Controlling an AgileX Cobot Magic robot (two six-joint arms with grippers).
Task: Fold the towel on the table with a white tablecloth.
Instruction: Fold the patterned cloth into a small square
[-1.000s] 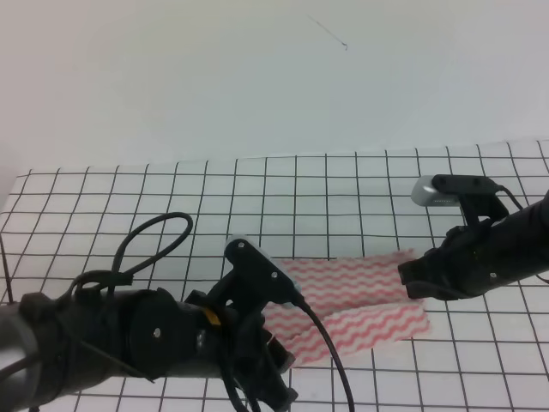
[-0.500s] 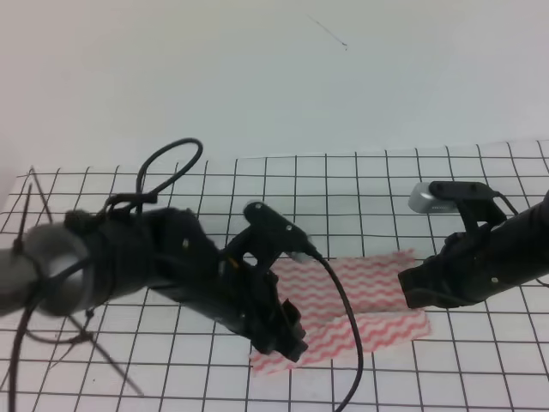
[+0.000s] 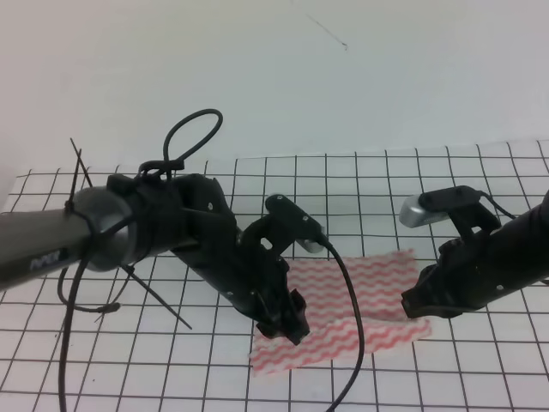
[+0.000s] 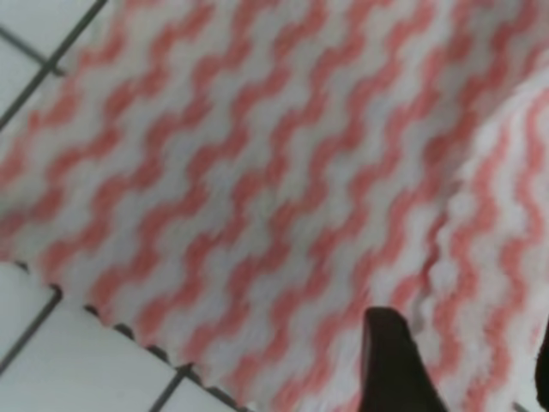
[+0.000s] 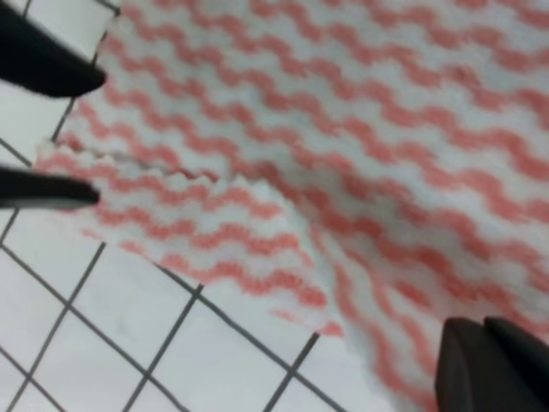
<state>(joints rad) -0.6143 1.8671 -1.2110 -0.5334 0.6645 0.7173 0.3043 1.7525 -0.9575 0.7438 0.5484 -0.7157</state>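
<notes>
Both arms slant down over the desk. One towel lies between them, partly doubled. Left tool sits on its near-left part, right tool on its right edge — grip unclear on both.

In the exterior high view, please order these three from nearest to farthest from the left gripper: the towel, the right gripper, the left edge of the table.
Measured from the left gripper:
1. The towel: directly under and beside it, near the towel's left end.
2. The right gripper: to the right, at the towel's right end.
3. The left edge of the table: far to the left, beyond the arm.
</notes>
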